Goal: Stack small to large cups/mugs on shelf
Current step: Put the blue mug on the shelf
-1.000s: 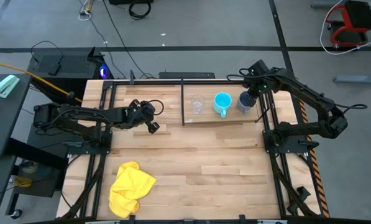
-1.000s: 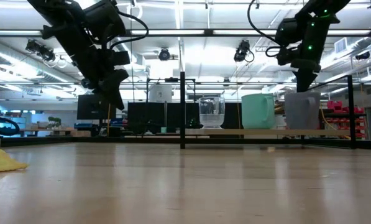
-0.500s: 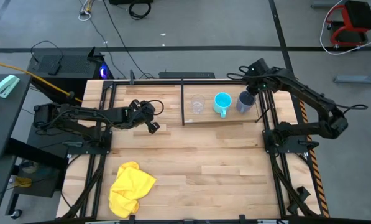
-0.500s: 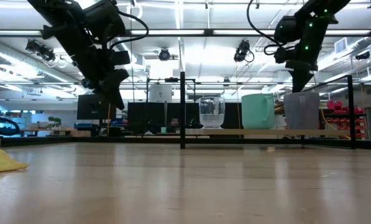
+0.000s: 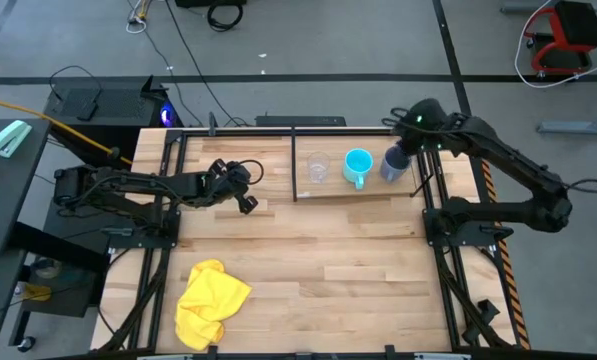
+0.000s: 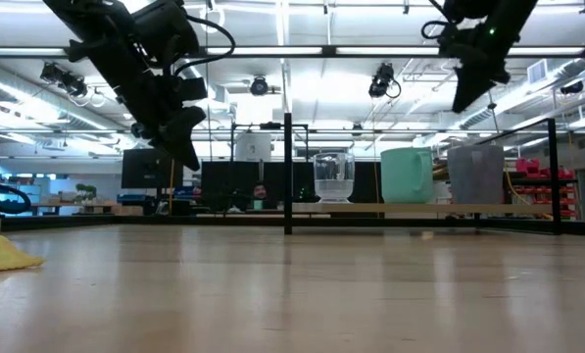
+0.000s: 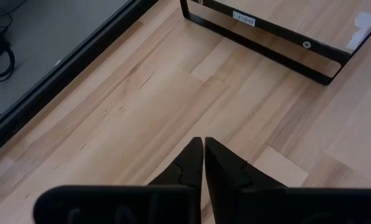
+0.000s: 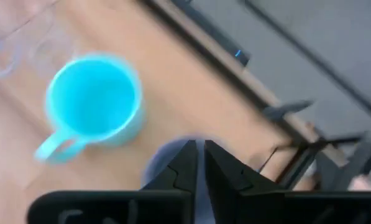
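Clear glass cup, cyan mug, grey-blue mug stand unstacked on light-wood shelf; right claw, closed and empty, above grey-blue mug.

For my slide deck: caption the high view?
Glass cup, cyan mug and grey-blue mug lined up on shelf; right gripper above.

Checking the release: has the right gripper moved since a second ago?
Yes. In the low view the right gripper has risen away from the dark grey-blue mug, which stands on the shelf.
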